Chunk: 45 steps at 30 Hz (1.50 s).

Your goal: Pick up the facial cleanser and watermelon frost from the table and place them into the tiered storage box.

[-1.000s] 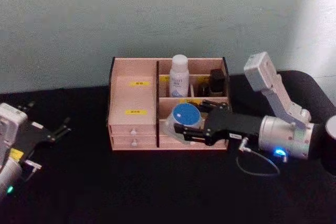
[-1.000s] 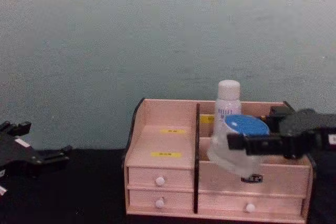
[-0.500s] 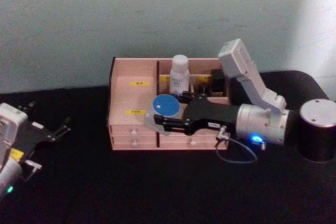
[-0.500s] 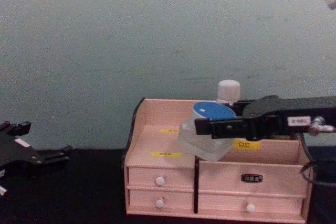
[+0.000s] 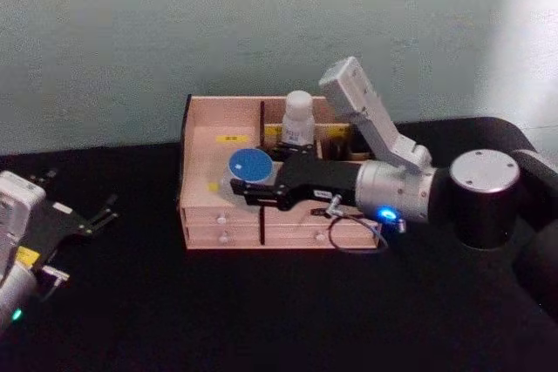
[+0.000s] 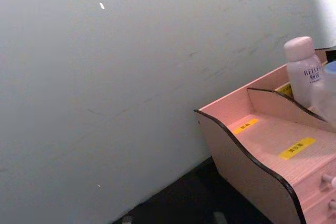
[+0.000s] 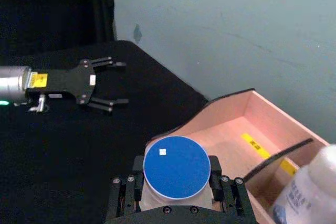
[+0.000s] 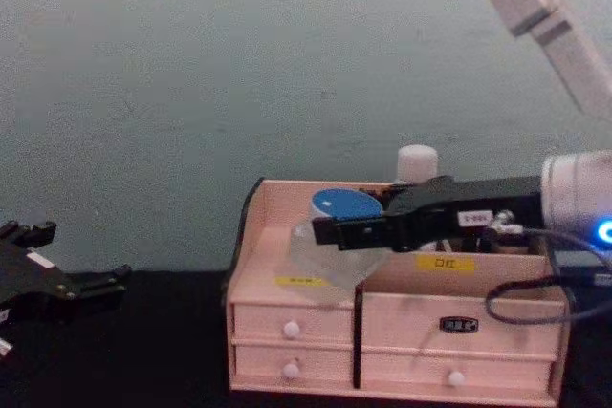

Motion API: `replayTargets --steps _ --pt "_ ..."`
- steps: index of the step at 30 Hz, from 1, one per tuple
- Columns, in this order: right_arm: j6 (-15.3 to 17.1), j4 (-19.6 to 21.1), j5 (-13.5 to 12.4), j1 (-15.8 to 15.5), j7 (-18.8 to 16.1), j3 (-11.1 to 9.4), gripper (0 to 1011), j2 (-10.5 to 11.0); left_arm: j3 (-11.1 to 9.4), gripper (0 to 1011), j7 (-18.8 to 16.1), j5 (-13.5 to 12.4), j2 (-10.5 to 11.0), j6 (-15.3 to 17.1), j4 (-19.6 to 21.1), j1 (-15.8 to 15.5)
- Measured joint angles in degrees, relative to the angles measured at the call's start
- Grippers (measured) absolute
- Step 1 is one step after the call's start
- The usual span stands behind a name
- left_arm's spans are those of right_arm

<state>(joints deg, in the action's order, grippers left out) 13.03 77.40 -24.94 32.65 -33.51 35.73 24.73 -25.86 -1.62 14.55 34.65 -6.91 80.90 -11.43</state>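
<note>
The facial cleanser (image 5: pixel 249 164), a clear-bodied container with a round blue cap (image 7: pixel 177 167), is held cap-up in my right gripper (image 5: pixel 248 191), which is shut on its sides. It hangs over the left stepped section of the tiered storage box (image 5: pixel 222 119), just left of the dark divider, low above the yellow-labelled shelf (image 8: pixel 304 281). Whether it touches the shelf I cannot tell. In the chest view the cleanser (image 8: pixel 344 205) and the right gripper (image 8: pixel 349 233) sit at the box's (image 8: pixel 306 322) top. My left gripper (image 5: pixel 105 213) rests open at the far left.
A white bottle (image 5: pixel 297 119) stands in the back compartment right of the divider, close behind the right arm, and appears in the left wrist view as the white bottle (image 6: pixel 303 72). The box stands against a pale wall on a black table (image 5: pixel 261 311). Small white-knobbed drawers (image 8: pixel 291 330) face front.
The right arm has swung left, carrying the cleanser from in front of the box's right half across the divider to over the left section. The left arm has not moved.
</note>
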Motion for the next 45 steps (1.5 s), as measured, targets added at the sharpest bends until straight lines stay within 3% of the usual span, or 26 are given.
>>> replayTargets --steps 6,21,36,45 --pt "-0.7 -4.7 1.1 2.4 0.3 0.7 729 -3.1 0.0 1001 0.0 0.0 0.0 0.0 0.0 0.0" --pt "-1.8 -12.8 3.4 6.4 1.2 0.8 729 -8.2 0.0 1001 0.0 0.0 0.0 0.0 0.0 0.0" --pt "-1.5 -19.9 5.8 8.8 2.8 -0.4 729 -12.0 0.0 1001 0.0 0.0 0.0 0.0 0.0 0.0" --pt "-1.2 -21.4 6.3 9.2 2.7 -1.5 729 -13.1 0.0 1001 0.0 0.0 0.0 0.0 0.0 0.0"
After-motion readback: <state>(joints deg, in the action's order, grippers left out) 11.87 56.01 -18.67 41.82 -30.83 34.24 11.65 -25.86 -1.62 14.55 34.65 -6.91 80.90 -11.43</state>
